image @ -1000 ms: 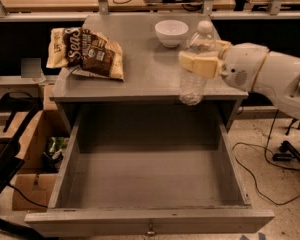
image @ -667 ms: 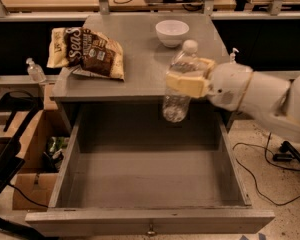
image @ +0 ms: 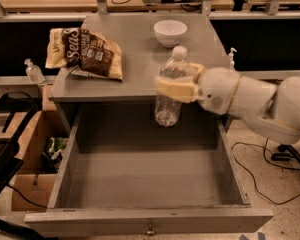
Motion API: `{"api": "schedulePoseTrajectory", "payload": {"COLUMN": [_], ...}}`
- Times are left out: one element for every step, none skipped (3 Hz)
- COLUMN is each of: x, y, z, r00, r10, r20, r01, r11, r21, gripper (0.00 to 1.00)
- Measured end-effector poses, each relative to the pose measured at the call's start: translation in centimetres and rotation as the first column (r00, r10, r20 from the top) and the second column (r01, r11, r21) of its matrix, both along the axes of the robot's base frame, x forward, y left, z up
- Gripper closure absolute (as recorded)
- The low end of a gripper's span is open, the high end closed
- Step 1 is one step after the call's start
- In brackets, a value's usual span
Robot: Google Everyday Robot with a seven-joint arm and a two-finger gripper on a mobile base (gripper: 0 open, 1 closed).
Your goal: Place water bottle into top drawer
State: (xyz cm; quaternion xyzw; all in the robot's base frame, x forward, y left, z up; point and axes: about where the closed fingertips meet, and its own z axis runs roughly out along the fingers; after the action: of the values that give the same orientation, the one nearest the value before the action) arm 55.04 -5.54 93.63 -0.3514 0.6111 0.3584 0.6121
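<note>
The water bottle [image: 170, 86] is a clear ribbed plastic bottle with a white cap, held upright in the air above the back of the open top drawer [image: 145, 179]. My gripper [image: 176, 88] is shut on the bottle's middle, with pale yellow fingers [image: 172, 90] wrapped around it. The white arm reaches in from the right. The drawer is grey, pulled fully out, and empty inside, with a small metal knob [image: 150, 230] on its front.
On the grey cabinet top [image: 140, 64] lie a chip bag [image: 85, 51] at the left and a white bowl [image: 170, 32] at the back. A small pump bottle [image: 34, 71] and a cardboard box [image: 25, 149] stand left of the cabinet. Cables lie on the floor at the right.
My gripper has carried the bottle to the left and slightly lower, from beside the cabinet's right front corner to above the back middle of the drawer.
</note>
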Motion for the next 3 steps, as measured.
{"api": "schedulePoseTrajectory", "payload": {"x": [1.5,2.6,2.4], "y": [3.1,7.7,10.1], "z": [-4.8,-11.6,-15.4], "r00": [0.9985,0.9869,0.9763], "r10": [0.054,0.159,0.214], "r20": [0.0,0.029,0.032], "r01": [-0.054,-0.157,-0.212], "r11": [0.998,0.986,0.975], "r21": [-0.034,-0.047,-0.06], "gripper": [1.0,1.0,1.0]}}
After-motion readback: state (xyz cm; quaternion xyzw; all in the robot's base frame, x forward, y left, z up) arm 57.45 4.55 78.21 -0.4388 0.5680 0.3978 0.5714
